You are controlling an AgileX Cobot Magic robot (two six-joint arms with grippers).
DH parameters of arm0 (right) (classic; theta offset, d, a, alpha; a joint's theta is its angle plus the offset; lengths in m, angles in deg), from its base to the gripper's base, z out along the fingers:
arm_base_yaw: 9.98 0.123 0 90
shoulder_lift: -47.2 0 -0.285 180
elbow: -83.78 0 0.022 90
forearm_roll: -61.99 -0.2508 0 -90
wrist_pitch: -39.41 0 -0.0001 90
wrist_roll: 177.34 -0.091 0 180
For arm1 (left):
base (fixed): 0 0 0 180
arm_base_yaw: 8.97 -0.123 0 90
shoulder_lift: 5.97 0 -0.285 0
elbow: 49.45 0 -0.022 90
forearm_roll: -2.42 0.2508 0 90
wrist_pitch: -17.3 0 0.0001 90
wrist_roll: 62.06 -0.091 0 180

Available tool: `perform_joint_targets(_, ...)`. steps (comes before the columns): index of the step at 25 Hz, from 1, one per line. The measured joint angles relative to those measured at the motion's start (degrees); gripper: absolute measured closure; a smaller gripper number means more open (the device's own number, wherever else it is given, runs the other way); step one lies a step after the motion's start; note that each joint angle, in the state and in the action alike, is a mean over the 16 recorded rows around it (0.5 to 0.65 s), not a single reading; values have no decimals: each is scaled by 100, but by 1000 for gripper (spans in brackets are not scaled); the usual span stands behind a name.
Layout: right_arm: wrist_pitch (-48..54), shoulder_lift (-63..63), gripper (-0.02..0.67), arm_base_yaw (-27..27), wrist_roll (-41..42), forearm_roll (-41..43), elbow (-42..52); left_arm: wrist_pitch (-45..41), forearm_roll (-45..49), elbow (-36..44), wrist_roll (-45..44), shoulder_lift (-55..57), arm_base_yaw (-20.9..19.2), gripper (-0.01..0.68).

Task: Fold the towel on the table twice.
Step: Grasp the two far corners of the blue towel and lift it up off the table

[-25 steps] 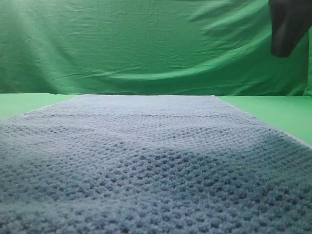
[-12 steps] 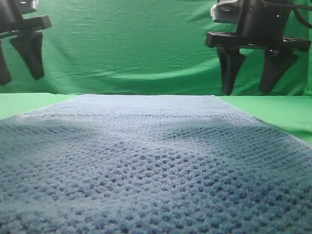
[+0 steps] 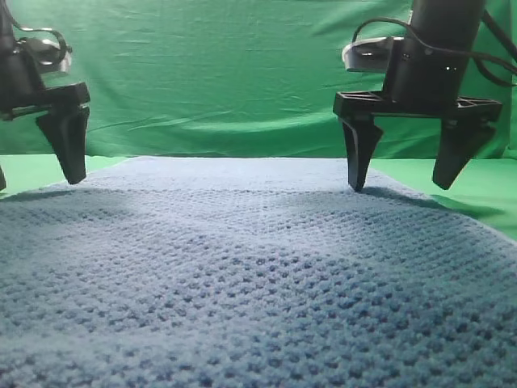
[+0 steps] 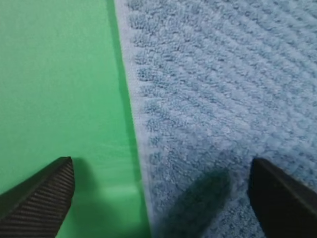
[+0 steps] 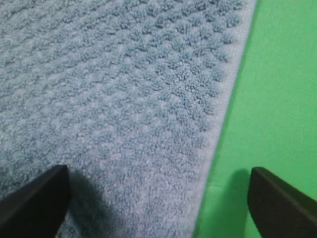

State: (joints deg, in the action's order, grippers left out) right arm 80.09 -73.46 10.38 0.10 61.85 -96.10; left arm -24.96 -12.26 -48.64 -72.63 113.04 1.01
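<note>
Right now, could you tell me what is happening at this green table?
Two black robot grippers, the left gripper and the right gripper, hang open over the side edges of the blue waffle-weave towel, which lies flat and unfolded on the smooth green table. Each straddles a side hem; neither has gripped yet.

Light: even and fairly bright, coming from above.
Shadows: soft dark patches on the towel under the right hand and left hand; faint ones on the worktop.
Focus: exterior view soft at 6 o'clock; wrist views slightly blurred throughout.
Glare: pale sheen on worktop.
</note>
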Motion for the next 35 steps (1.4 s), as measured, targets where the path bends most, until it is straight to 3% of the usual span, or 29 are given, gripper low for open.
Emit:
perform_joint_targets(14,-277,-315,13,0,50,7,-60,-366,887,-415,411,505,290,28)
perform_joint_targets(20,-291,-367,80,0,66,9,-98,-509,1205,-512,725,619,470,69)
perform_joint_targets(25,-294,-433,219,0,75,-23,-137,-608,1209,-581,888,711,533,179)
perform_joint_targets(35,-275,-553,556,8,75,-177,-216,-906,910,-820,948,908,568,542)
